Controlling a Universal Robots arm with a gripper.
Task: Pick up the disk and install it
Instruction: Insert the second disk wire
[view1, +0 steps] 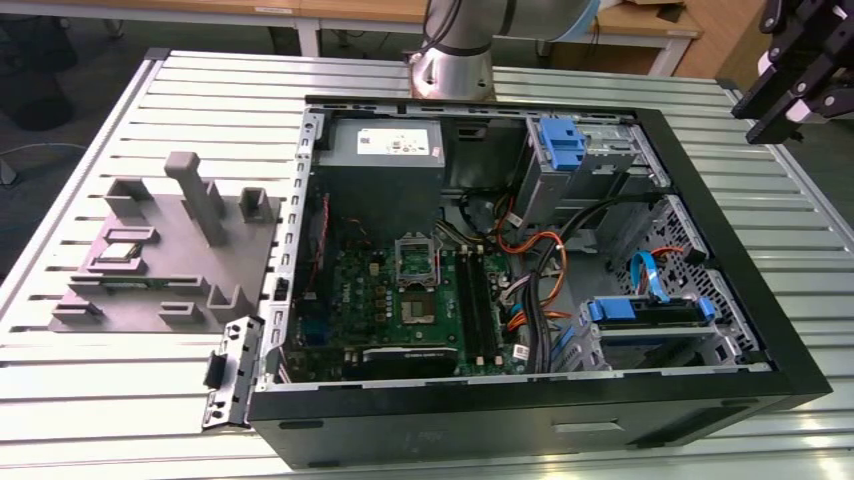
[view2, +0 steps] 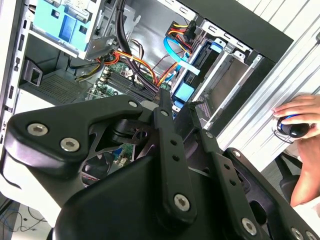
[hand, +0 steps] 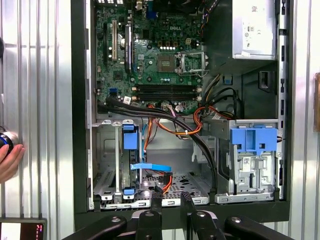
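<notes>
The disk stands on edge in the drive cage at the case's corner, on the exterior view's right. Its blue carrier shows and its label is hidden. In the first wrist view the same blue-framed disk sits upright in the cage beside a blue flat cable. My gripper hangs high, off the case's far corner on the exterior view's right, well away from the disk. In both wrist views the gripper is open by a narrow gap, with nothing between its fingers.
The open computer case lies on a slatted metal table. Inside are a grey power supply, a motherboard, orange cables and a second blue bracket. A grey fixture stands beside it. A person's hand rests near the table edge.
</notes>
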